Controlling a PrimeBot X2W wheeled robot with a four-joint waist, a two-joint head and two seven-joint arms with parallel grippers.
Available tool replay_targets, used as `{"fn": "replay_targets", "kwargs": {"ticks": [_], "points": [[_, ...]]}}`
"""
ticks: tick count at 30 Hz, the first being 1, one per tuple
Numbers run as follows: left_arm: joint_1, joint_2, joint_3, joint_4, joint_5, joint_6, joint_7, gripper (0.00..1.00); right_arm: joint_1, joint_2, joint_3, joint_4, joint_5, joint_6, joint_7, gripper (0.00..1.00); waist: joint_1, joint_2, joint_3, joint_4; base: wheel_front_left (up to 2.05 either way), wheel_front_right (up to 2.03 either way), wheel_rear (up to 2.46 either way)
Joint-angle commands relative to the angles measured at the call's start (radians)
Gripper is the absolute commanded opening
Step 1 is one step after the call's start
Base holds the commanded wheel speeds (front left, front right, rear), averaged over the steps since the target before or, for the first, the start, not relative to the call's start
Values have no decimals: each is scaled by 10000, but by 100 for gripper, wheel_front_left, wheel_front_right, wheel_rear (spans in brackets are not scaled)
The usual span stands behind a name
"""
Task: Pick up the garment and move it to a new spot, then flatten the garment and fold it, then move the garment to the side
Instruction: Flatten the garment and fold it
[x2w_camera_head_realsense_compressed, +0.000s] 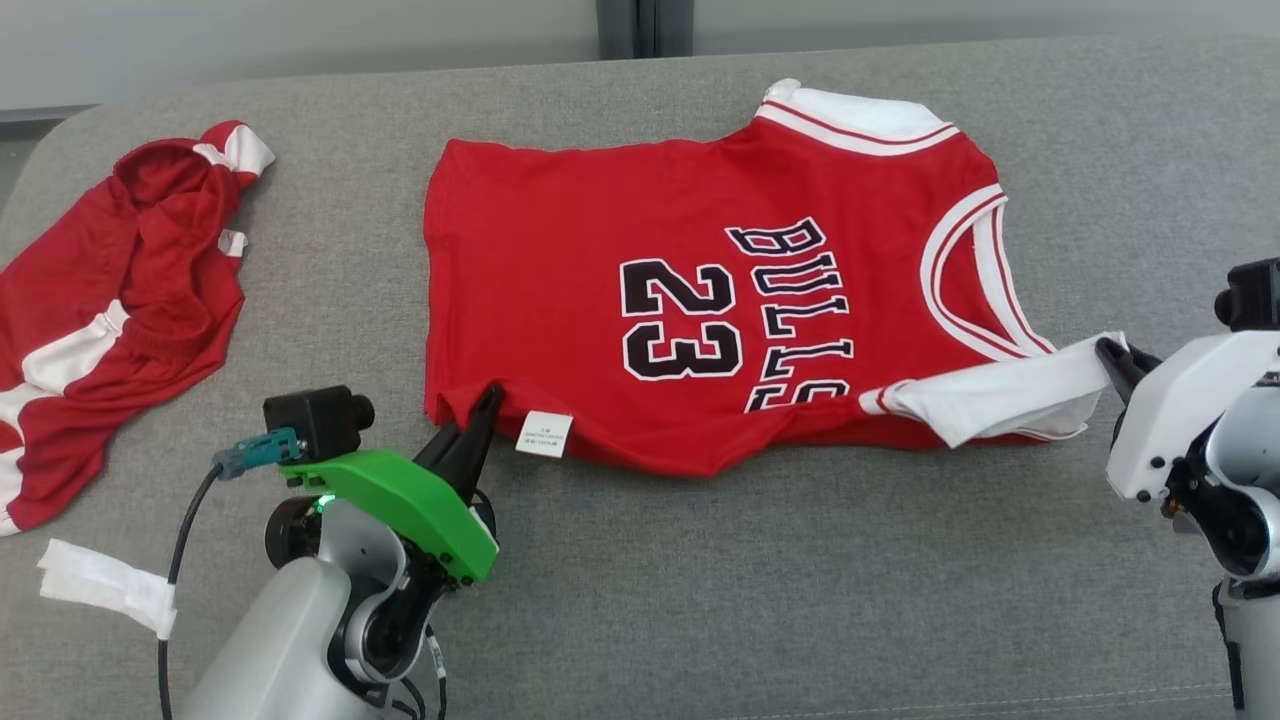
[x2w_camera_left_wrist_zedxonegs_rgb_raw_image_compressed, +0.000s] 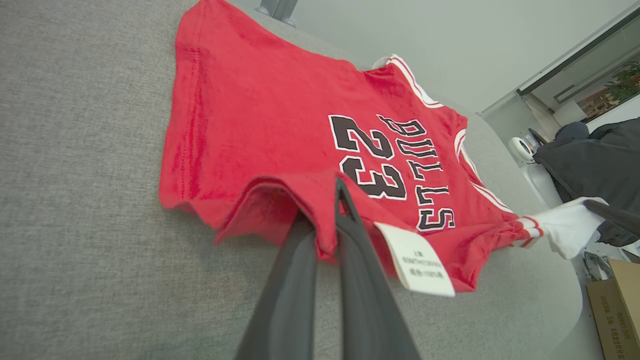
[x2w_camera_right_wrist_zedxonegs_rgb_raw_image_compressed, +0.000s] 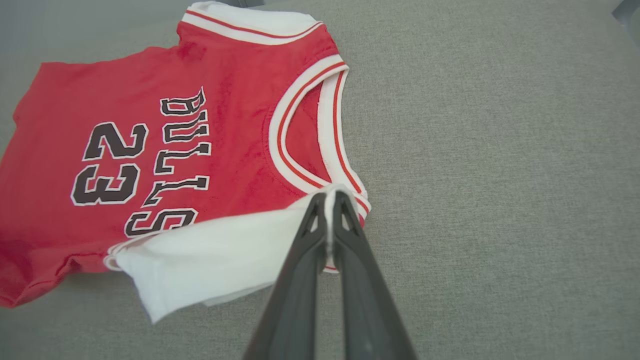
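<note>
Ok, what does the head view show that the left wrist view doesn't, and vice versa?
The head view adds a second red and white garment, crumpled at the left, and a white tape strip on a cable. The left wrist view adds a cardboard box and a plant past the surface's edge. Both share the red jersey on the grey fabric surface, its white label, and the left gripper shut on its hem.

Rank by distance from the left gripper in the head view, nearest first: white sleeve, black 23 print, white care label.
1. white care label: just right of the left gripper, at the jersey near hem.
2. black 23 print: mid-jersey, farther right and beyond.
3. white sleeve: far right, pinched by the right gripper.
</note>
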Motion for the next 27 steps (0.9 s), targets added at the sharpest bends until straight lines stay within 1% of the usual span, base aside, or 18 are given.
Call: {"fn": "replay_targets", "kwargs": {"ticks": [1, 2, 3, 7, 13, 19, 26, 27], "points": [[-295, 65, -26, -5, 178, 281, 163, 0, -364, -196, 101, 188, 38, 2, -45, 0, 0, 0, 139, 52, 0, 0, 0], [-373, 49, -31, -10, 208, 379, 226, 0, -479, -257, 152, 270, 37, 2, -64, 0, 0, 0, 183, 58, 0, 0, 0], [-526, -37, -2, 18, 201, 575, 331, 0, -748, -391, 271, 459, 37, 2, -129, 0, 0, 0, 278, 72, 0, 0, 0], [-1063, -156, 14, 289, 321, 958, 554, 0, -1530, -699, 705, 1167, 148, 2, -303, 0, 0, 0, 574, 104, 0, 0, 0], [-1842, -353, 111, 1030, 409, 1257, 524, 0, -2466, -1025, 1281, 2226, 228, 2, -796, 0, 0, 0, 986, 154, 0, 0, 0], [-2269, -555, 151, 1591, 388, 1159, 266, 0, -3132, -1164, 1631, 2898, 277, 2, -1620, 0, 0, 0, 1255, 180, 0, 0, 0], [-2547, -738, 189, 2120, 328, 1029, -20, 0, -3566, -1199, 1788, 3466, 270, 2, -2234, 0, 0, 0, 1377, 228, 0, 0, 0], [-2585, -756, 200, 2197, 335, 1018, -55, 1, -3588, -1179, 1803, 3554, 258, 2, -2316, 0, 0, 0, 1383, 233, 0, 0, 0]]}}
